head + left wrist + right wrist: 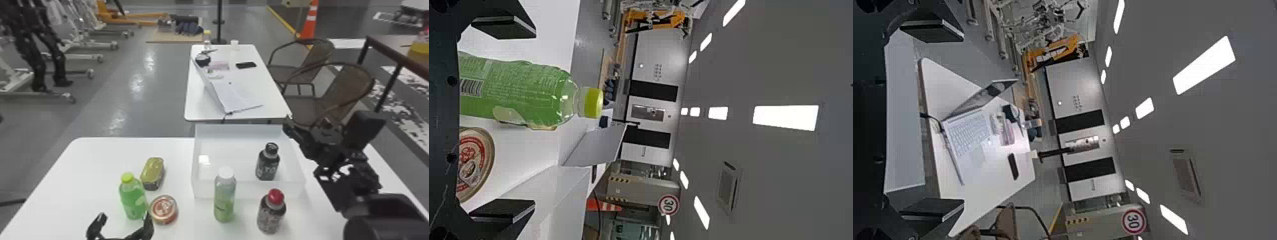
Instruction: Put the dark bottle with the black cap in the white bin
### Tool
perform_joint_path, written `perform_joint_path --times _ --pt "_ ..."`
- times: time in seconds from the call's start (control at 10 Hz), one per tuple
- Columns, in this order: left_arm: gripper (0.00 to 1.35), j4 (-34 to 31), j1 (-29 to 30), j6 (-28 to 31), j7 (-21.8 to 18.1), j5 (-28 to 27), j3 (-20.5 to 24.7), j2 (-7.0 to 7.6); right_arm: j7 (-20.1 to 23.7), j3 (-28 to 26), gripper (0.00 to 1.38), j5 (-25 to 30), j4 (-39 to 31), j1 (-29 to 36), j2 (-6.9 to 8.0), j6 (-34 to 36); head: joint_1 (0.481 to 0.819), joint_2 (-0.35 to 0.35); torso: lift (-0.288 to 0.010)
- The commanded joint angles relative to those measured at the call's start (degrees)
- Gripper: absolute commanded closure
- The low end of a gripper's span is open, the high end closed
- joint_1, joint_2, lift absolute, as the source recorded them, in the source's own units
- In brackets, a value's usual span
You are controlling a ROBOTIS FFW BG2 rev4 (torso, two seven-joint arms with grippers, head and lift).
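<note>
Inside the white bin (249,190), toward its right side, the dark bottle with the black cap (267,164) stands upright. Above the bin's right rear edge is my right gripper (328,123), open, apart from the bottle. In the right wrist view the right gripper (963,120) has its fingers wide apart with nothing held, and a wall of the bin (903,120) lies close by. At the table's front left is my left gripper (125,220), open. The left wrist view has the left gripper (534,120) spread, holding nothing, with the green bottle (516,92) in front.
A yellow-green pack (152,172), a yellow-capped green bottle (132,199) and a round can (163,209) are left of the bin. A white-capped bottle (224,198) and a red-capped dark bottle (271,213) stand before it. Behind is another table (204,108) with a laptop.
</note>
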Motion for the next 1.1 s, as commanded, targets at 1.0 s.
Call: perform_joint_path --times 1.0 --pt "0.10 0.0 0.0 -1.0 0.3 -0.7 0.6 -0.24 -9.1 0.0 0.13 11.7 -9.6 33.6 -2.58 -16.0 0.549 0.000 -0.100"
